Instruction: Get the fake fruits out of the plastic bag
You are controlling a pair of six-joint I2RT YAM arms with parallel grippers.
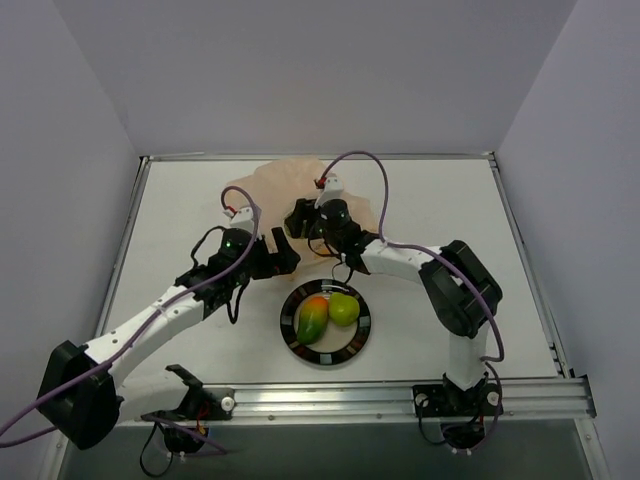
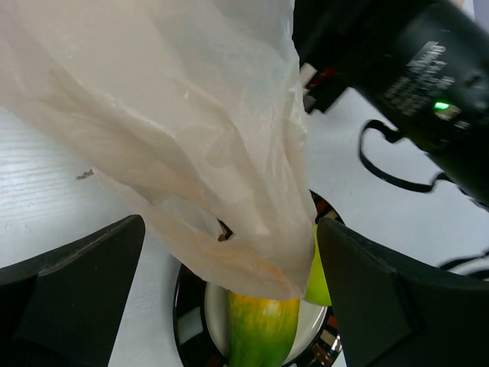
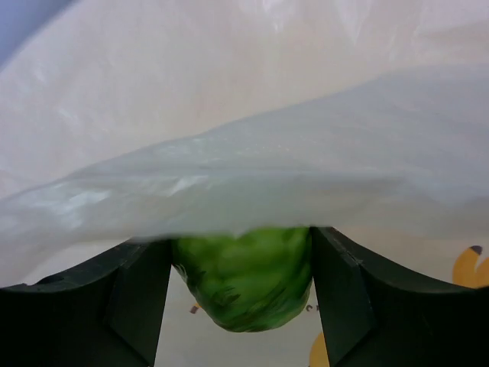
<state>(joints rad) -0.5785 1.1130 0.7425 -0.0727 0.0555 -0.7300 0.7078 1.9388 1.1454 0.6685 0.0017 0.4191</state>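
Observation:
The peach plastic bag [image 1: 285, 187] lies crumpled at the back of the table. My right gripper [image 1: 299, 219] is at its front edge, shut on a dark-green fake fruit [image 3: 243, 283]. Bag film [image 3: 244, 153] drapes over the fruit and the fingers [image 3: 348, 294]. That fruit is hidden in the top view. The mango [image 1: 312, 318] and a light-green fruit [image 1: 345, 309] lie on the dark-rimmed plate [image 1: 361, 330]. My left gripper [image 1: 283, 254] is open just left of the right one. A hanging bag fold [image 2: 229, 153] droops between its spread fingers [image 2: 84, 290], ungripped, above the mango [image 2: 261, 329].
The right wrist body and its cable [image 2: 412, 76] hang close to the right of the left gripper. The plate [image 2: 189, 313] lies just below the bag fold. The table's metal front rail [image 1: 400, 397] runs along the near edge.

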